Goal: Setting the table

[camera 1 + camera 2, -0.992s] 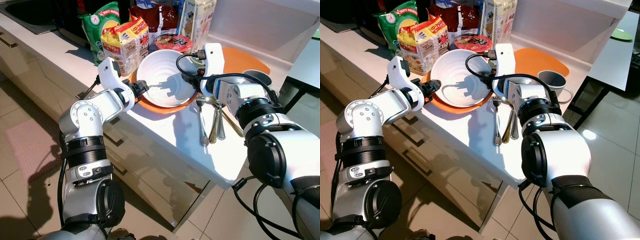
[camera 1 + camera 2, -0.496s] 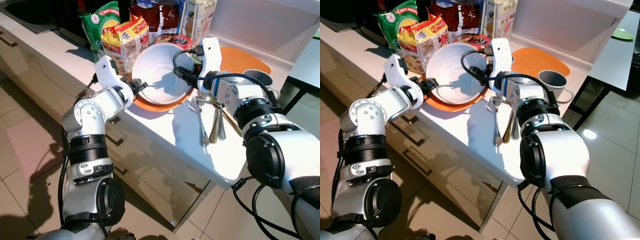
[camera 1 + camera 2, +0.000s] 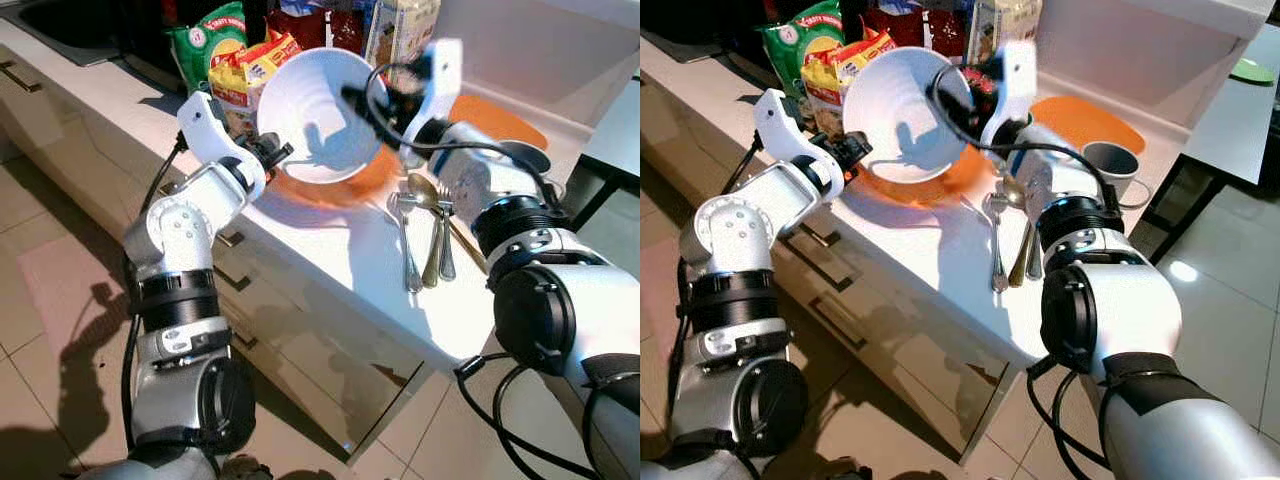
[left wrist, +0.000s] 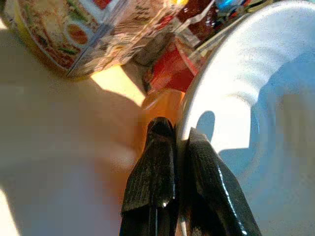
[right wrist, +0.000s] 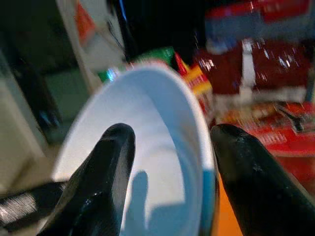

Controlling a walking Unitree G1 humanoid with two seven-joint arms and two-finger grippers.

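Left hand pinching white bowl rim; right hand spread astride opposite rim; bowl tilted above counter.

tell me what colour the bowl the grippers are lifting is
White, the bowl shows best in the left eye view.

Harsh sunlight, crisp shadows, motion-blurred wrist views.
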